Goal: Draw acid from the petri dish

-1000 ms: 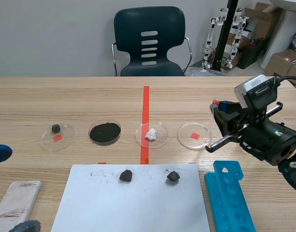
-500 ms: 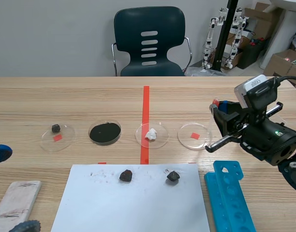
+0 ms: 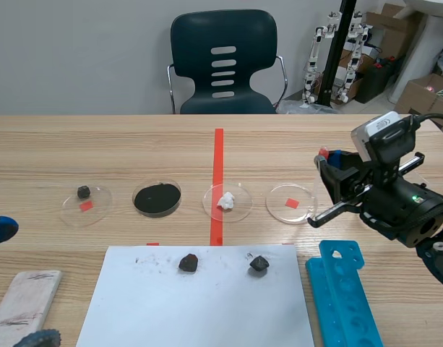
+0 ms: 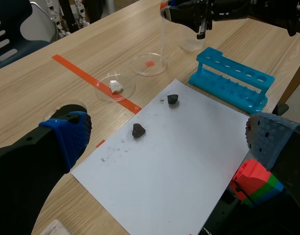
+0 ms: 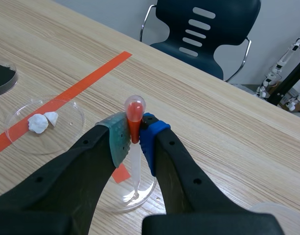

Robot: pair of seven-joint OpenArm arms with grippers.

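1. Wooden surface (image 3: 98, 144) is carrying a white sheet (image 3: 199, 303) and a blue rack (image 3: 347, 296).
2. Left claw (image 4: 167, 142) is hanging wide open and empty to the left of the sheet.
3. Right claw (image 5: 135, 139) is pinching a red-bulbed dropper (image 5: 134, 110) upright.
4. Its tip is pointing down into the clear dish (image 3: 279, 206).

dropper (image 5: 134, 122): red bulb | test-tube rack (image 3: 349, 307): blue | paper (image 3: 199, 303): white | powder (image 3: 157, 197): black
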